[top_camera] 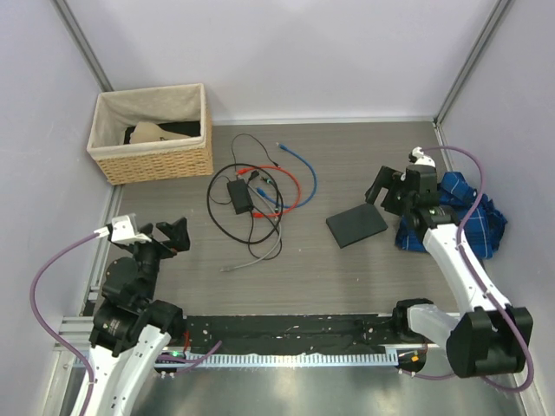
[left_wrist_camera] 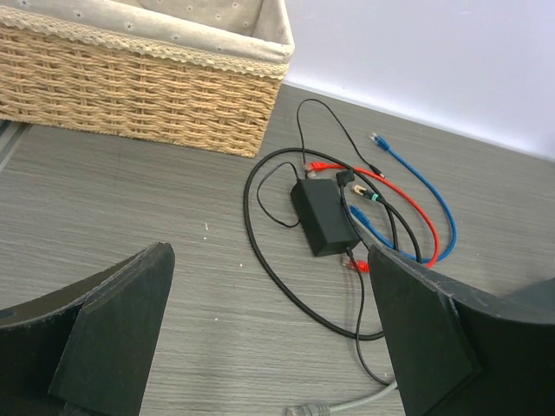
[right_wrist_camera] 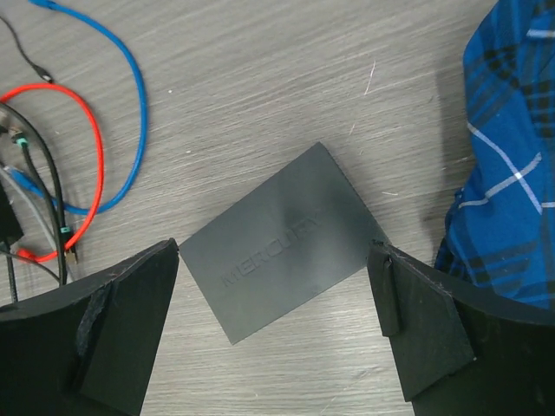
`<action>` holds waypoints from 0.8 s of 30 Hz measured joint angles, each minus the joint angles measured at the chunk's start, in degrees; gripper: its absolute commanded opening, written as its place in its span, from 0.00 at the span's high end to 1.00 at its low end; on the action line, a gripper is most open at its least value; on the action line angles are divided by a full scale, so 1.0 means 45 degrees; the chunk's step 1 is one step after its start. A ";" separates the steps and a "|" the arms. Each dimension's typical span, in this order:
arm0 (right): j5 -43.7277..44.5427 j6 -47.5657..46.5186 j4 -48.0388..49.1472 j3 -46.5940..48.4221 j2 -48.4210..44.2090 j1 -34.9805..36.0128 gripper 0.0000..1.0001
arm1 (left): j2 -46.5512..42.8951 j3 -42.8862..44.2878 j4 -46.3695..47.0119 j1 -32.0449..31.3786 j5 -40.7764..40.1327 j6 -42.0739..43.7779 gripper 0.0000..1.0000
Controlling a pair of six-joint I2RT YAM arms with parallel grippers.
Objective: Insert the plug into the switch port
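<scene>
The switch (top_camera: 356,225) is a flat dark grey box lying right of centre on the table. In the right wrist view the switch (right_wrist_camera: 286,241) shows its plain top with embossed lettering, and no port is visible. My right gripper (top_camera: 390,194) is open and empty and hovers above the switch's far edge, with the switch between its fingers in the right wrist view (right_wrist_camera: 273,251). A grey cable's plug (top_camera: 227,269) lies loose on the table, and it also shows in the left wrist view (left_wrist_camera: 305,409). My left gripper (top_camera: 163,232) is open and empty, left of the cables (left_wrist_camera: 269,256).
A black power brick (top_camera: 239,195) lies in a tangle of black, red (top_camera: 290,186) and blue (top_camera: 305,169) cables at centre. A wicker basket (top_camera: 152,152) stands at the back left. A blue plaid cloth (top_camera: 473,217) lies at the right, beside the switch.
</scene>
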 measured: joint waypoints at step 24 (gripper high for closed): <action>0.0107 -0.0214 -0.0257 0.0777 0.4721 -0.0068 0.00 | -0.0024 0.0000 0.0000 0.0000 0.0267 -0.0495 0.00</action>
